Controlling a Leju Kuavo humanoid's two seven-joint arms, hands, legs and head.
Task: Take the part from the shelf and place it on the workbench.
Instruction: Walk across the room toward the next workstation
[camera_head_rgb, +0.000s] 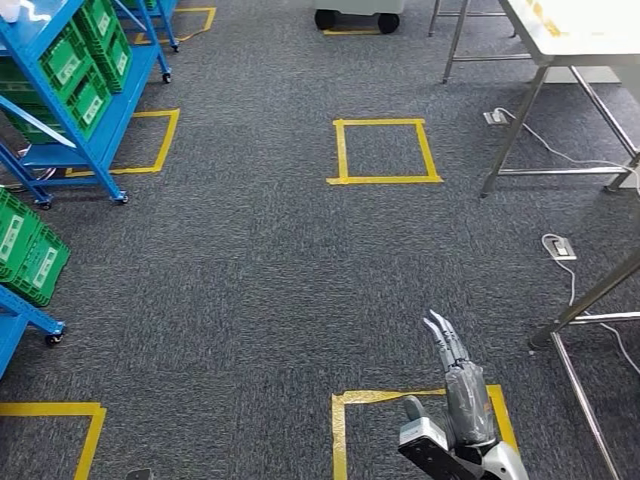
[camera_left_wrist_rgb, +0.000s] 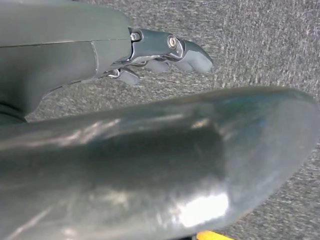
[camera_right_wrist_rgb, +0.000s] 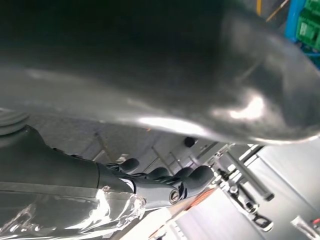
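1. Right hand (camera_head_rgb: 456, 385), at the lower right of the head view and nearest the camera, hangs over a yellow tape square (camera_head_rgb: 343, 425) on the carpet, fingers straight and close together, holding nothing.
2. Left hand (camera_left_wrist_rgb: 158, 50) in its wrist view is likewise released, its fingers extended above the grey carpet (camera_left_wrist_rgb: 264, 40).
3. No part can be made out; it should lie in the green bins (camera_head_rgb: 79, 65) on the blue shelf (camera_head_rgb: 113, 120) at the upper left, well apart from both hands, so the left hand is judged nearer.
4. Table (camera_head_rgb: 573, 30) stands at the upper right, its metal legs and floor cables beside it; open carpet lies between.
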